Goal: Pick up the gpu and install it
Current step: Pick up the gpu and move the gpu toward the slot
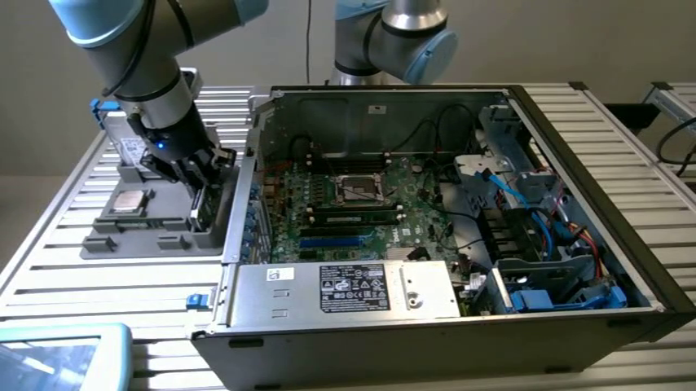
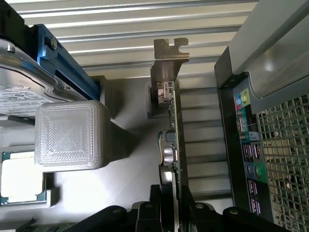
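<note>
At the exterior view's left, one grey tray lies on the slatted metal desk, just beside the one open computer case. One arm reaches down from the upper left of that frame, and its hand sits low over the tray edge nearest the case.

The gpu stands on edge in the tray there, directly under the hand. From the wrist view the gpu is seen edge-on, a thin green board with small silver parts along one face and one silver end bracket at the end away from the hand. The hand straddles the other end. Its two black fingers lie one against each face of the card, closed on it, while the card still rests in the tray.

Three other parts share the tray: one square silver CPU chip, one thin green memory stick and one white-labelled silver drive in a blue carrier. In the wrist view one ribbed grey block shows between the gpu and the CPU chip. Inside the case lie one green motherboard and one silver labelled power supply. The case's rear port panel stands near the card.
</note>
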Controlling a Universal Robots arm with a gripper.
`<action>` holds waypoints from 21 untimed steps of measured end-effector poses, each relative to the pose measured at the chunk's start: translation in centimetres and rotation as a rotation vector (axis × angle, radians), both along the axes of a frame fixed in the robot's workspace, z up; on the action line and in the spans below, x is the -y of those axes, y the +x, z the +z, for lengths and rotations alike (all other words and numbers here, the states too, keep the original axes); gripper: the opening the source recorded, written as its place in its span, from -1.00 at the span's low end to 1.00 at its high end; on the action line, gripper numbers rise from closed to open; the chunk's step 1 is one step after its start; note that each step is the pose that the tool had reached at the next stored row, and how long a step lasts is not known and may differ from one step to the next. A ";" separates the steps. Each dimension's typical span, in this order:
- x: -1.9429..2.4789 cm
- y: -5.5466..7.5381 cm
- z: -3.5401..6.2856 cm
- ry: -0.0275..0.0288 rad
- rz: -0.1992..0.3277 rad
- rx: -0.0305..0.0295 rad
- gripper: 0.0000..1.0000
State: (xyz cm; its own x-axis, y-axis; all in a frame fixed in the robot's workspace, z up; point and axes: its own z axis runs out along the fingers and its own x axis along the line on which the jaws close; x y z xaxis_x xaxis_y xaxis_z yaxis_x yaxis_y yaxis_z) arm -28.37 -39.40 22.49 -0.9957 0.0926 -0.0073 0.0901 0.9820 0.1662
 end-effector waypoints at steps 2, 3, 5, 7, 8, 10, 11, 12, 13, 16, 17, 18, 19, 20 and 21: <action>0.00 0.0 0.00 0.0000 0.000 -0.0001 -0.45; 0.00 0.0 0.00 0.0000 0.000 0.0000 -0.45; 0.00 0.0 0.13 0.0004 0.000 0.0002 -0.45; 0.00 0.0 0.70 0.0001 0.000 -0.0001 -0.45; 0.00 0.0 0.84 0.0001 0.000 0.0000 -0.45; 0.00 0.0 0.94 0.0002 0.000 0.0001 -0.45; 0.00 0.0 0.95 0.0003 0.000 0.0002 -0.45; 0.00 0.0 0.97 0.0002 0.000 0.0001 -0.45; 0.00 0.0 0.98 0.0002 0.000 0.0001 -0.45; 0.00 -0.1 1.52 -0.0003 0.000 -0.0006 -0.45; 0.00 -0.1 1.86 0.0002 0.000 0.0000 -0.45; 0.00 -0.1 2.20 0.0001 0.001 -0.0002 -0.45; 0.00 -0.1 2.49 0.0000 0.001 -0.0003 -0.45; 0.00 -0.1 2.71 0.0002 0.001 -0.0004 -0.45; 0.00 -0.2 2.88 0.0002 0.001 -0.0005 -0.45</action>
